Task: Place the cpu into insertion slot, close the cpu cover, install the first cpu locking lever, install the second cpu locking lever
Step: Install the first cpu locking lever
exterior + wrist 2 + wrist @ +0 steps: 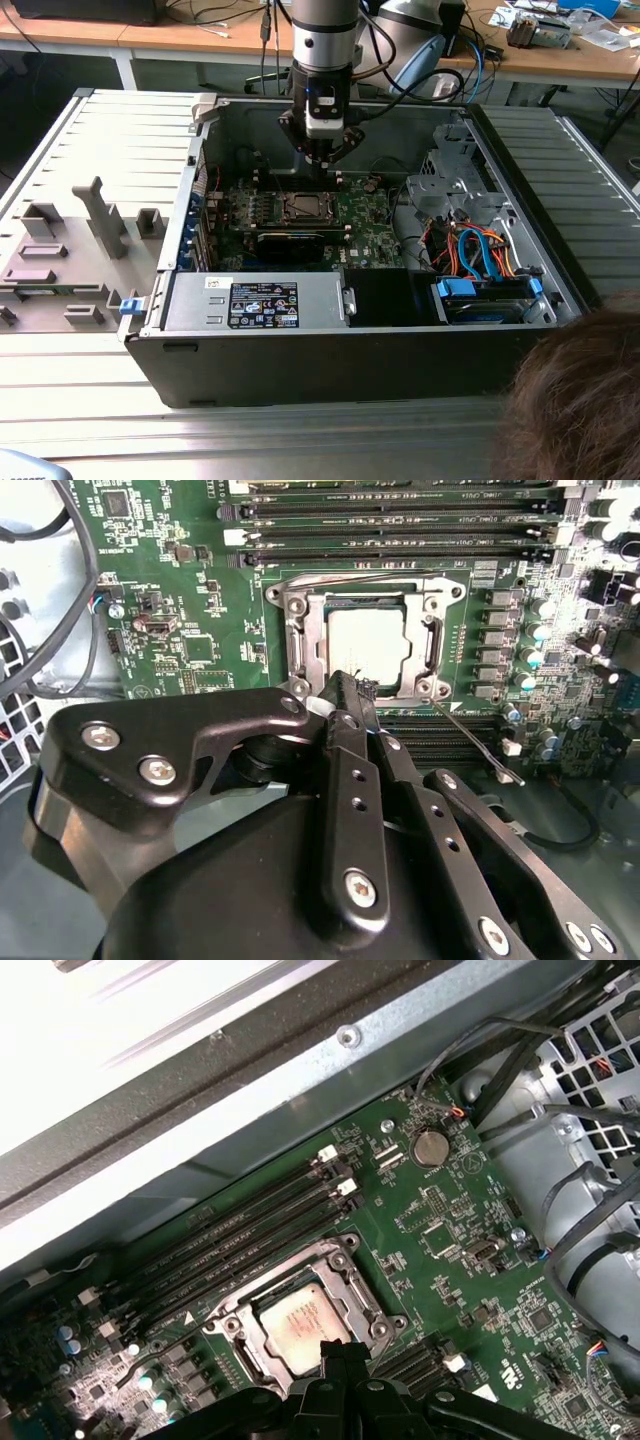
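Note:
The cpu point(370, 645) point(300, 1322) lies flat in the insertion slot point(303, 207) on the green board. The cpu cover point(300, 640) point(360, 1295) rests down around the chip, whose silvery top shows through the window. One thin locking lever point(470, 738) sticks out sideways from a socket corner; another wire lever point(360, 577) runs along the socket's edge. My gripper point(322, 165) point(345, 687) point(340, 1352) hangs just above the socket's rim, shut, with nothing between its fingers.
Rows of narrow black slots point(250, 1230) flank the socket. A long black card point(290, 243), a power supply point(260, 300) and a drive cage with coloured cables point(470, 250) fill the case. A person's hair point(580, 400) is at the exterior view's lower right.

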Controlling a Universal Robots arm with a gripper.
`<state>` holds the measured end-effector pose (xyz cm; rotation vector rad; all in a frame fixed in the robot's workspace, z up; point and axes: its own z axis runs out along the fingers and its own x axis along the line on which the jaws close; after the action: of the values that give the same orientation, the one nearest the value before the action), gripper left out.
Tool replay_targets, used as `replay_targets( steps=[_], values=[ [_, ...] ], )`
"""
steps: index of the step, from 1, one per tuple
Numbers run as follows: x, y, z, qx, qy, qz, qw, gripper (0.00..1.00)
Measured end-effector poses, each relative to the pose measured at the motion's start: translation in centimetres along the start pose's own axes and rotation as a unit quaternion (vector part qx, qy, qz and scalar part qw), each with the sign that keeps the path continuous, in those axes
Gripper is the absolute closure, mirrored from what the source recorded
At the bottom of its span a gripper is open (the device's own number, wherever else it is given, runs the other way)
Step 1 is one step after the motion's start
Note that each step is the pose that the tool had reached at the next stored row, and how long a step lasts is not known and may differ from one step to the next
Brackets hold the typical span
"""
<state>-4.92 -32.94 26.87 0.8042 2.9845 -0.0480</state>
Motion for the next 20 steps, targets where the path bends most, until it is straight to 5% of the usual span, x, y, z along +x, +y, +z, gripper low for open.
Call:
replay_targets(
  steps=[20],
  values=[
    [0.0,0.0,0.0,-0.0015,-0.0004,-0.026,0.99966,0.89]
  ],
)
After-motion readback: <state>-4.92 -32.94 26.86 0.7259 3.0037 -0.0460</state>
